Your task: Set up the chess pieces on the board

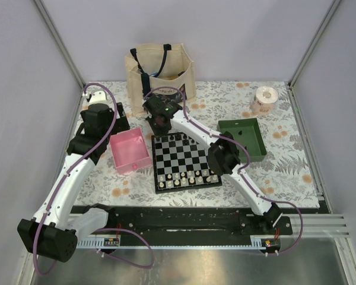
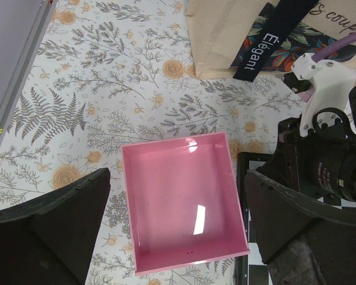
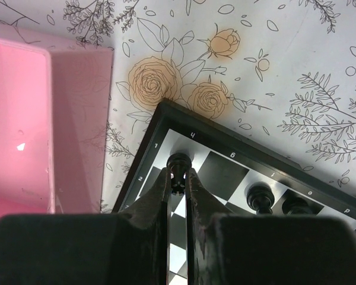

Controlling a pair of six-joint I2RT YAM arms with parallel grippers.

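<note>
Chess piece (image 3: pixel 178 161) — inside right pincer (image 3: pixel 178 178)

One board (image 1: pixel 184 157). Two trays: one pink tray (image 1: pixel 130 153), one green tray (image 1: pixel 242 135). One canvas bag (image 1: pixel 160 71) and one tape roll (image 1: pixel 264 100). At least three black chess pieces (image 3: pixel 260 197) can be counted; the white pieces (image 1: pixel 190 177) are in two rows at the near edge.

Board (image 1: pixel 186 160): flat, black-and-white chequered, black border, turned slightly off square. Black pieces (image 1: pixel 179 138): tiny, a few upright along the far edge row. Right wrist view: one black piece (image 3: pixel 178 163) stands upright on the far-left corner square of the board (image 3: pixel 222 172), with the right gripper (image 3: pixel 178 178) closed on it from both sides. Two more pieces (image 3: pixel 260 199) stand upright in the same row, apart from it.
</note>
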